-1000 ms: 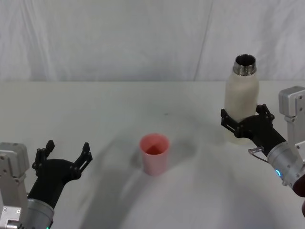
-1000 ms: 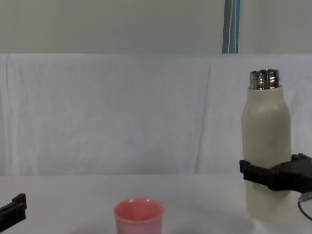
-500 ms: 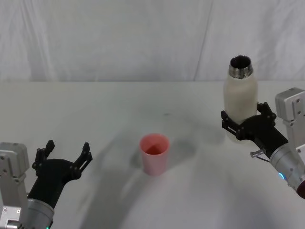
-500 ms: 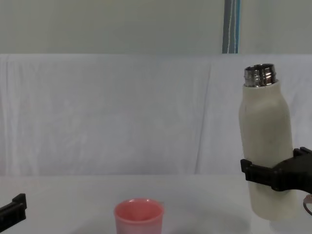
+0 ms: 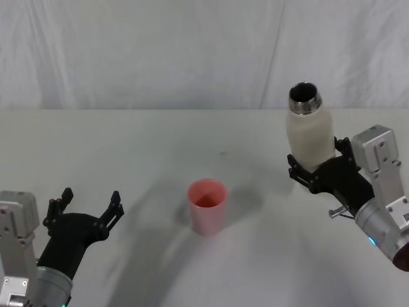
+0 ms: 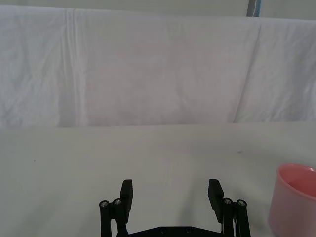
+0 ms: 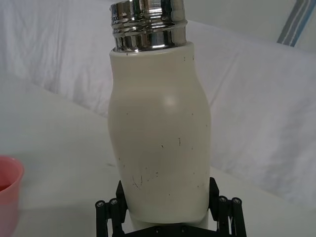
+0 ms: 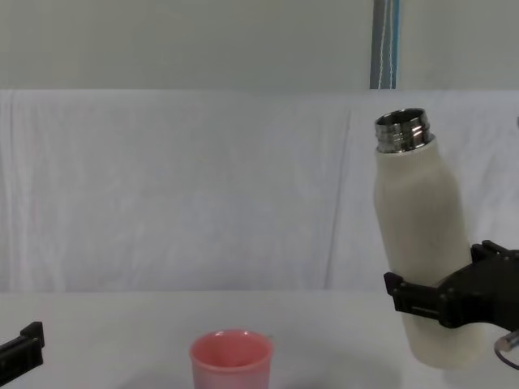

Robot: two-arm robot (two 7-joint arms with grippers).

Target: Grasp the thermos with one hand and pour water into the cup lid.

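Observation:
My right gripper is shut on the lower body of the cream-white thermos, which is lifted off the table and leans left toward the middle. Its open steel neck points up and left. The wrist view shows the thermos between the black fingers. The pink cup lid stands upright at the table's centre, left of the thermos and apart from it; it also shows as cup lid and cup lid. My left gripper rests open at the near left, holding nothing.
A white cloth hangs behind the white table. Bare tabletop lies between the cup lid and each gripper.
The right gripper has lifted the thermos, carried it left toward the cup lid and tilted its neck leftward. The left arm and the cup lid have not moved.

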